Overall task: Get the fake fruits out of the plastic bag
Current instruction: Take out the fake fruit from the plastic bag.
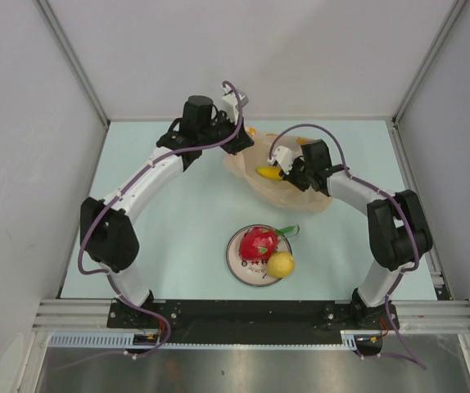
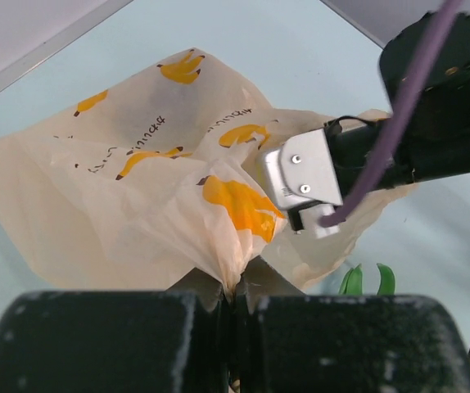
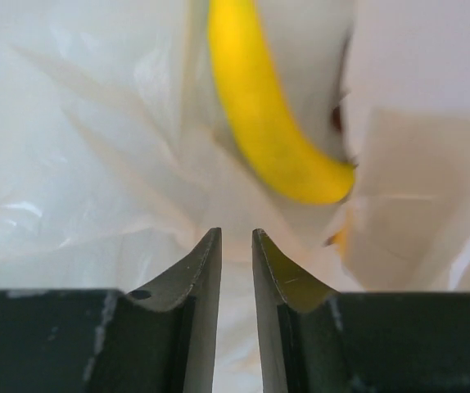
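Thin, crinkly, see-through plastic bag point(image 1: 288, 196), pale orange with banana prints, slumped on far side of smooth pale table point(image 1: 169, 213). Left gripper point(image 2: 233, 288) fingers squeezed together on bunched bag fold. Right gripper point(image 3: 236, 234) fingers a little apart, thin slit, nothing gripped. Smooth, curved yellow banana point(image 3: 272, 123) just past tips, among bag folds, top end cut off, blurry. Bumpy red dragon fruit point(image 1: 259, 242) and round yellow lemon point(image 1: 282, 264) touching on round white plate point(image 1: 237, 264), near side. Dim grey patch through bag film, too faint to name.
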Robot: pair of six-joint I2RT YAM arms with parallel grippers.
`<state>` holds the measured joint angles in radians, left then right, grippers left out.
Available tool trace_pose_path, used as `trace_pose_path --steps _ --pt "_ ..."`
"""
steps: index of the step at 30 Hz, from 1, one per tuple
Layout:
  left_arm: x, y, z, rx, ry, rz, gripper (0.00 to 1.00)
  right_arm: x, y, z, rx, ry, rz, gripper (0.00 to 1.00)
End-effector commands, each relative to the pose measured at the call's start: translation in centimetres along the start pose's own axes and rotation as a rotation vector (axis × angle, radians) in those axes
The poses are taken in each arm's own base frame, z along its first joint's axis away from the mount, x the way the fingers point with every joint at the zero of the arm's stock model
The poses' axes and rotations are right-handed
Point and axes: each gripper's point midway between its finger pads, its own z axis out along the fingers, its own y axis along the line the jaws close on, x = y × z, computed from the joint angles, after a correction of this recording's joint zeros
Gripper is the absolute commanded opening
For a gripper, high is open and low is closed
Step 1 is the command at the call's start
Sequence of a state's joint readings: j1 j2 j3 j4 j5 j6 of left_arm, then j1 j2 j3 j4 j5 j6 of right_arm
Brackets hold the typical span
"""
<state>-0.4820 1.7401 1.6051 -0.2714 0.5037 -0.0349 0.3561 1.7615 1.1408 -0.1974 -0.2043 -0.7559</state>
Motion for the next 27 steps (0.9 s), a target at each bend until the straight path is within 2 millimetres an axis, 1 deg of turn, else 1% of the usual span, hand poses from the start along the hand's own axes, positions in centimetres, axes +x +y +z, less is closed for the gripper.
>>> trace_pose_path --steps 1,2,3,4,6,8,9,10,11,12,13,14,15,16,17,18,19,20,21,22,23,24,25,26,27 --pt "-2.6 -1.1 -0.2 0.047 -0.062 0.036 0.00 -5.2 -2.3 -1.0 0.051 -0.177 -0.137 0.26" --pt "-2.6 -1.1 -0.2 0.049 -0.062 0.029 0.00 -5.2 -2.2 -0.4 0.039 -0.173 -0.140 0.25" --pt "-2.7 -1.4 -0.3 0.063 -0.063 0.016 0.00 -4.6 -1.7 0.7 0.013 -0.154 -0.139 0.24" --pt "-2.8 -1.6 -0.3 0.074 -0.065 0.013 0.00 -5.0 -1.9 1.2 0.009 -0.155 -0.145 0.24" --pt "-3.1 -2.3 -0.4 0.106 -0.072 0.007 0.00 -4.7 -1.6 2.4 -0.010 -0.146 -0.146 0.26" --pt "-3.2 -2.5 -0.6 0.115 -0.075 0.008 0.00 -5.6 -2.1 2.8 -0.002 -0.172 -0.155 0.28" --pt "-3.2 -2.6 -0.6 0.117 -0.075 0.012 0.00 -5.5 -2.1 3.5 -0.003 -0.169 -0.156 0.28" --pt "-3.1 -2.6 -0.7 0.115 -0.073 0.010 0.00 -5.8 -2.4 3.8 0.005 -0.178 -0.159 0.28" --pt "-3.4 -2.8 -0.9 0.117 -0.080 0.015 0.00 -6.4 -3.1 4.0 0.018 -0.183 -0.164 0.28" --pt "-3.4 -3.0 -1.1 0.122 -0.081 0.012 0.01 -6.5 -3.2 4.3 0.015 -0.181 -0.166 0.28" --pt "-3.4 -3.1 -1.2 0.126 -0.082 0.011 0.00 -5.8 -3.0 5.2 -0.003 -0.162 -0.160 0.28" --pt "-3.4 -3.2 -1.3 0.128 -0.084 0.011 0.00 -6.5 -3.5 5.2 0.002 -0.173 -0.167 0.32" --pt "-3.4 -3.3 -1.4 0.128 -0.084 0.013 0.00 -6.5 -3.6 5.4 -0.003 -0.170 -0.167 0.36" --pt "-3.0 -3.3 -1.3 0.131 -0.076 0.011 0.00 -5.5 -3.1 6.2 -0.033 -0.142 -0.161 0.41" --pt "-2.9 -3.3 -1.4 0.130 -0.074 0.011 0.00 -5.3 -3.1 6.4 -0.046 -0.133 -0.171 0.47" --pt "-2.8 -3.2 -1.4 0.127 -0.072 0.011 0.00 -5.8 -3.6 6.5 -0.041 -0.134 -0.173 0.50" --pt "-2.6 -3.3 -1.4 0.128 -0.067 0.009 0.00 -5.0 -3.3 6.8 -0.070 -0.101 -0.164 0.53" --pt "-2.4 -3.2 -1.3 0.130 -0.063 0.006 0.00 -3.7 -2.7 7.8 -0.104 -0.064 -0.155 0.55" --pt "-2.3 -3.2 -1.3 0.128 -0.063 0.005 0.00 -4.7 -3.8 7.8 -0.095 -0.067 -0.156 0.55" --pt "-2.2 -3.3 -1.2 0.131 -0.062 0.004 0.00 -3.7 -3.0 7.9 -0.142 -0.021 -0.130 0.56" --pt "-2.1 -3.4 -1.2 0.134 -0.060 0.006 0.00 -2.4 -3.1 9.0 -0.161 0.012 -0.099 0.56" --pt "-2.1 -3.3 -1.2 0.131 -0.059 0.006 0.00 -2.7 -3.7 8.9 -0.165 0.025 -0.069 0.56" --pt "-2.2 -3.4 -1.2 0.134 -0.061 0.008 0.00 -2.6 -4.1 9.2 -0.166 0.034 -0.052 0.56" --pt "-2.1 -3.4 -1.1 0.132 -0.059 0.010 0.00 -1.7 -4.1 9.9 -0.178 0.054 -0.030 0.55" --pt "-2.1 -3.4 -1.0 0.132 -0.057 0.010 0.00 -1.2 -4.0 9.9 -0.194 0.071 -0.010 0.54"
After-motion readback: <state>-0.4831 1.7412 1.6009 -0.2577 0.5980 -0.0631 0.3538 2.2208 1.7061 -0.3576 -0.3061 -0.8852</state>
